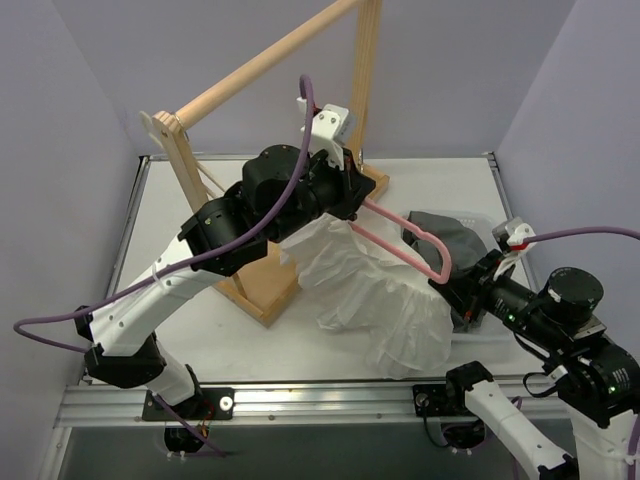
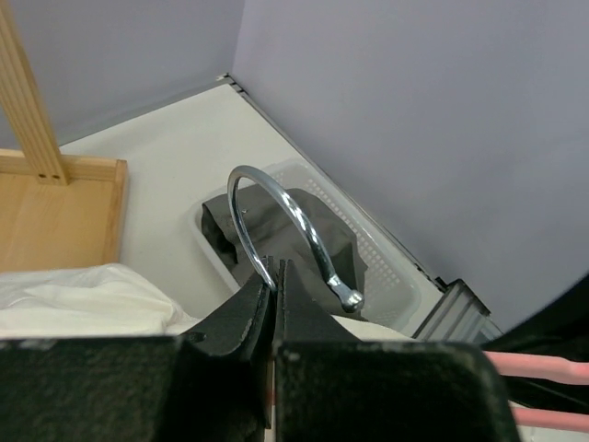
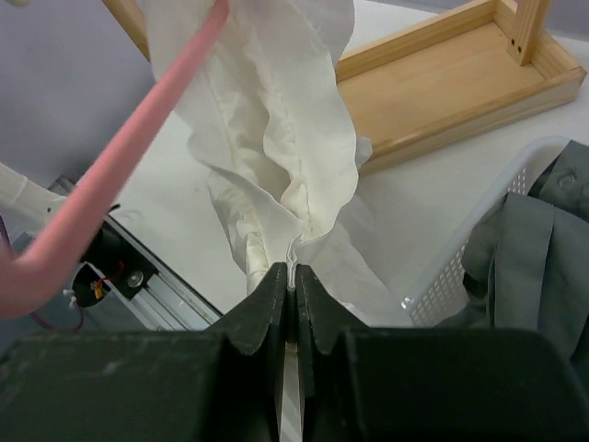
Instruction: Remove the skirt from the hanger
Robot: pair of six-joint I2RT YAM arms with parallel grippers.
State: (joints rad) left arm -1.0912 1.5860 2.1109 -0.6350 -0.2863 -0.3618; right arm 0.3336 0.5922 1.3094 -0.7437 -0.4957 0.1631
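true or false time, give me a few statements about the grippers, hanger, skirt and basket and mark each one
1. The left gripper is shut on the metal hook of the pink hanger. True.
2. The basket holds a grey garment. True.
3. The right gripper is open over the basket. False: it is shut on the white skirt.
4. The pink hanger hangs from the wooden rack. False: it is off the rack's rail, held by the left gripper.

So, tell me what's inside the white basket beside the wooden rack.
A crumpled dark grey garment fills the white basket. Whatever lies beneath the garment, including the basket's floor, is covered and cannot be seen.
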